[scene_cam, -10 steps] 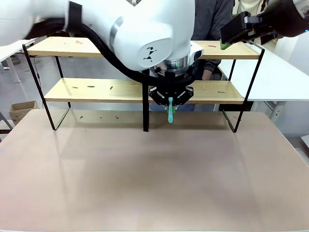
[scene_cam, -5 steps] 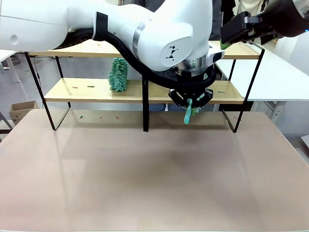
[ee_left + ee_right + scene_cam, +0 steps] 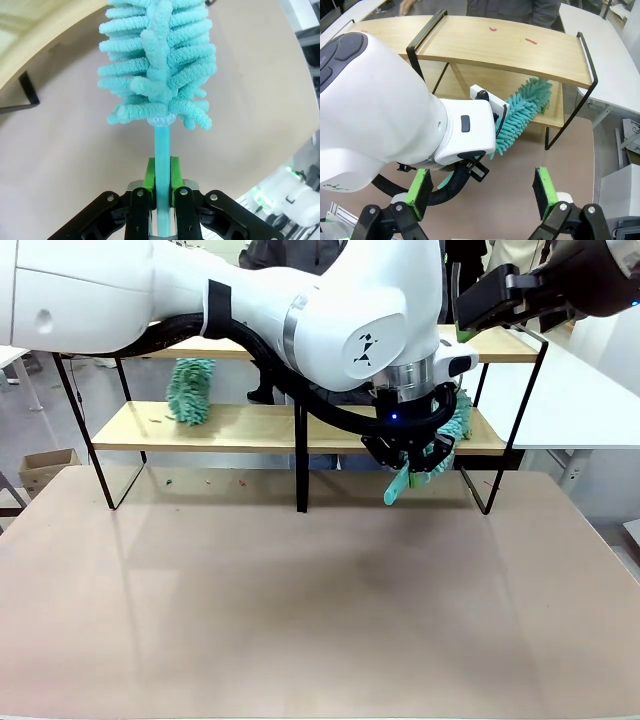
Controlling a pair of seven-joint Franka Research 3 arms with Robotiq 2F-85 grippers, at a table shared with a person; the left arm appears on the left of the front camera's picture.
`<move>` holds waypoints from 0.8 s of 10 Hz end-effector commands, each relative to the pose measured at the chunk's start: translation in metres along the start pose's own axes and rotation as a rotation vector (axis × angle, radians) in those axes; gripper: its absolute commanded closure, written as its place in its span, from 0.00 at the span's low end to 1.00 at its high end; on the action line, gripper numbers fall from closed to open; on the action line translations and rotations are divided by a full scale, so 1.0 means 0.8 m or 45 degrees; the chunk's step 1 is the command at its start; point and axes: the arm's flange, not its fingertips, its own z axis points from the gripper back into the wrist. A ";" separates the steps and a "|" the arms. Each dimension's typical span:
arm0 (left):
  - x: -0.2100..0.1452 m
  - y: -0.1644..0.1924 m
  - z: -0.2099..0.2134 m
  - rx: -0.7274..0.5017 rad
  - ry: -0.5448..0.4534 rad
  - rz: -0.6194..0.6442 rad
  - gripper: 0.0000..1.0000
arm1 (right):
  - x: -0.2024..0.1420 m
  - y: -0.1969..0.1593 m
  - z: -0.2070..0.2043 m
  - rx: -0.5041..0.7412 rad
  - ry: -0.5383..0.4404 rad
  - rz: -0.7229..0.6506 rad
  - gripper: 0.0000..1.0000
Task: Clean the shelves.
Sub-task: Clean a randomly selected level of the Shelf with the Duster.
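Left gripper (image 3: 408, 462), since a second ago: carried rightward from in front of the central upright (image 3: 301, 470) to the front edge of the lower board (image 3: 230, 428), right half.
Left grip: clamped on the duster handle (image 3: 161, 145), green pads (image 3: 149, 175) pressed to either side.
Duster head (image 3: 456, 428): laid on the right end of the lower board, beneath the top board (image 3: 500, 345).
Right gripper (image 3: 481, 192): spread wide, empty, hovering high in front of the right end of the shelves (image 3: 510, 47).
Second duster (image 3: 190, 390): on the left half of the lower board, slid left from near the upright; holder hidden.
Shelves: standing along the far edge of the table (image 3: 320, 620), both boards speckled.
Step in hand, judged: sweeping the lower board's right half.
Doing it well: keep the head flat on the wood, draw crumbs steadily to the front edge, steer clear of the upright and the top board.
Count: two boards, two dusters, two grippers, two red scraps (image 3: 492, 28) on the top board, a few bits (image 3: 240, 482) on the table under the rack.
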 end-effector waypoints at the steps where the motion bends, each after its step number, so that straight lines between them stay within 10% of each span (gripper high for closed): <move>1: -0.002 0.004 0.005 -0.043 0.034 -0.113 0.87 | 0.001 0.001 0.000 0.003 -0.002 0.000 0.00; 3: -0.022 0.001 0.015 -0.106 0.117 -0.466 0.87 | 0.001 0.001 0.000 0.003 -0.002 0.000 0.00; 8: -0.056 0.014 0.039 0.001 0.053 -0.383 0.87 | 0.001 0.001 0.000 0.003 -0.002 0.000 0.00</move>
